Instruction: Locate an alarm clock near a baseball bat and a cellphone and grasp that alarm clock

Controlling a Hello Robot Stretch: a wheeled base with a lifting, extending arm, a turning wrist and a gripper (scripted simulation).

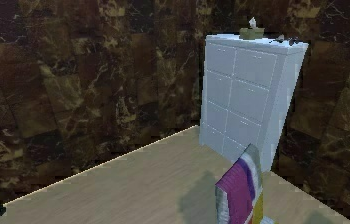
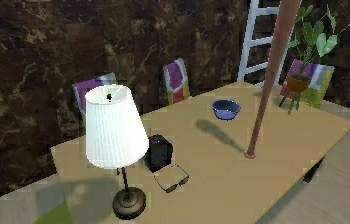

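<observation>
**Wooden table with a lamp, a bat, a small dark clock and eyeglasses; white dresser in a dark-walled room**

Dark brown marbled walls (image 1: 83,80) are closing in the room in both views, and a pale wood floor (image 1: 153,185) is spreading below them.

In the arm side view, a large light wooden table (image 2: 283,150) is taking up most of the picture. A white ladder-like frame (image 2: 255,45) is standing behind it against the wall. A long reddish-brown baseball bat (image 2: 268,80) is standing on the table, its narrow end on the tabletop right of the middle and its thick end running out of the top edge. A table lamp (image 2: 115,128) with a white shade is standing near the table's left end.

In the forward view, a tall white dresser (image 1: 245,95) is standing against the wall with a few small things on top. A chair with a striped back (image 1: 241,190) is showing at the bottom edge.

Three more striped chair backs (image 2: 91,92) are rising behind the table. A potted plant (image 2: 313,40) is sitting at the table's far right corner, and a blue bowl (image 2: 226,108) is resting left of the bat.

The alarm clock (image 2: 160,152), a small dark box, is sitting on the table just right of the lamp. A pair of eyeglasses (image 2: 171,181) is lying just in front of it.

How the gripper's jaws are standing cannot be told.
</observation>
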